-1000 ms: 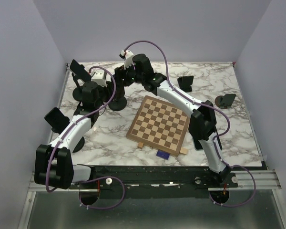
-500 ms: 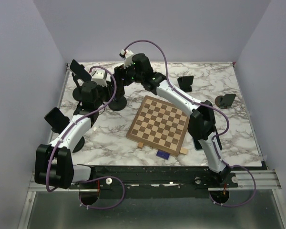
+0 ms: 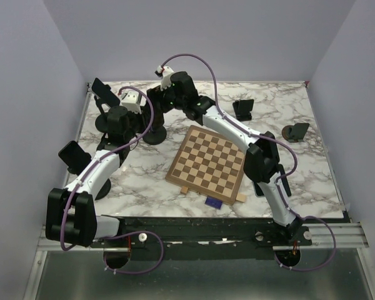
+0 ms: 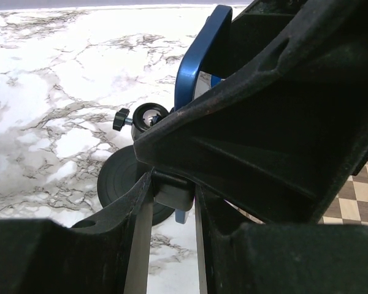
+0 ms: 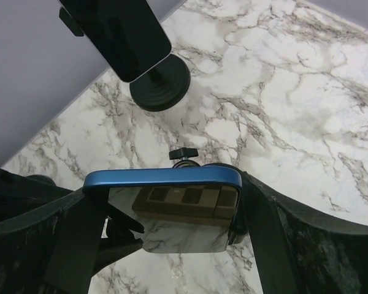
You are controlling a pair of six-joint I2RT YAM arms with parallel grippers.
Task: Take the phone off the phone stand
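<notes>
A blue-edged phone (image 5: 178,211) with a mirror-like screen sits crosswise between my right gripper's fingers (image 5: 267,226). My right gripper (image 5: 172,208) is open around its two short ends, right above the stand's knob (image 5: 183,152). The phone's blue edge also shows in the left wrist view (image 4: 193,67). My left gripper (image 4: 172,187) is shut on the grey clamp block (image 4: 173,191) of the phone stand, above its round black base (image 4: 119,180). In the top view both grippers meet at this stand (image 3: 154,135) at the back left. I cannot tell whether the phone still touches the clamp.
A second stand (image 5: 162,82) holding a dark phone (image 5: 119,37) is close behind at the back left corner. Another phone on a stand (image 3: 75,156) is at the left edge. A chessboard (image 3: 209,164) lies mid-table. Two empty stands (image 3: 244,107) (image 3: 295,131) are at the right.
My right arm has shifted a little to the left with its fingers open around the phone. My left arm has stayed in place on the stand.
</notes>
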